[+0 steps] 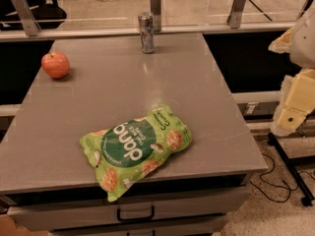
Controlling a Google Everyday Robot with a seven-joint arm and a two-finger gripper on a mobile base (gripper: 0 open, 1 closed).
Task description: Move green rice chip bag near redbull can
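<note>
The green rice chip bag [137, 149] lies flat near the front edge of the grey table [197, 97], its lower corner hanging a little over the edge. The redbull can [146, 32] stands upright at the far edge of the table, in the middle. The bag and the can are far apart. My gripper [293, 111] shows as pale cream parts at the right edge of the view, off the table's right side and above the floor, well away from both the bag and the can. It holds nothing that I can see.
A red apple [55, 64] sits at the far left of the table. A railing with metal posts [155, 4] runs behind the table. A drawer with a dark handle [135, 214] is below the front edge. A black stand leg [290, 168] and cables lie on the floor at right.
</note>
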